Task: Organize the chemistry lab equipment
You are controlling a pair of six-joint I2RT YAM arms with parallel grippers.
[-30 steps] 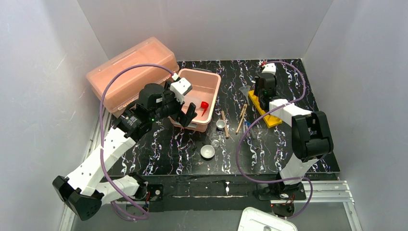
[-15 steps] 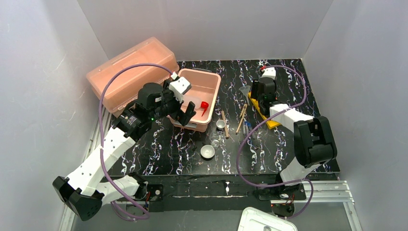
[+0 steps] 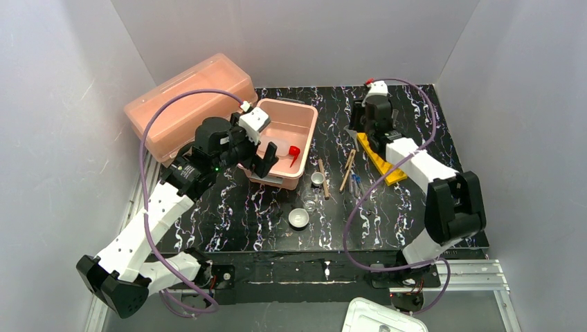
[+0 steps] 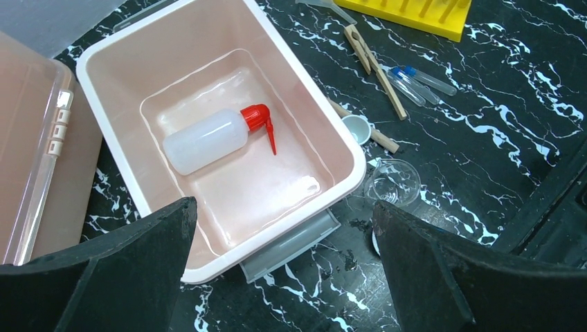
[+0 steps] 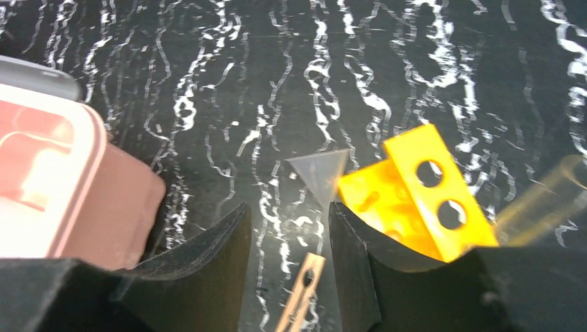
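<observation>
Find the left gripper (image 4: 284,277) hanging over the near rim of the pink rectangular plastic tub (image 4: 131,152), jaws spread wide and empty. See the white plastic squeeze bottle with red spout (image 4: 208,138) lying on its side inside the tub, ahead of those fingers and apart from them. Well to the tub's right, find the right gripper (image 5: 287,270) high over the black marbled table (image 5: 208,69), jaws parted, clamping nothing. Note the clear cone-shaped funnel (image 5: 320,173) just ahead of its fingertips, narrow end towards the gap, right beside the yellow holed rack (image 5: 415,187). Between tub and rack, see wooden sticks (image 3: 347,171), thin tubes (image 4: 429,81) and a tiny clear beaker (image 4: 392,183) lying loose.
</observation>
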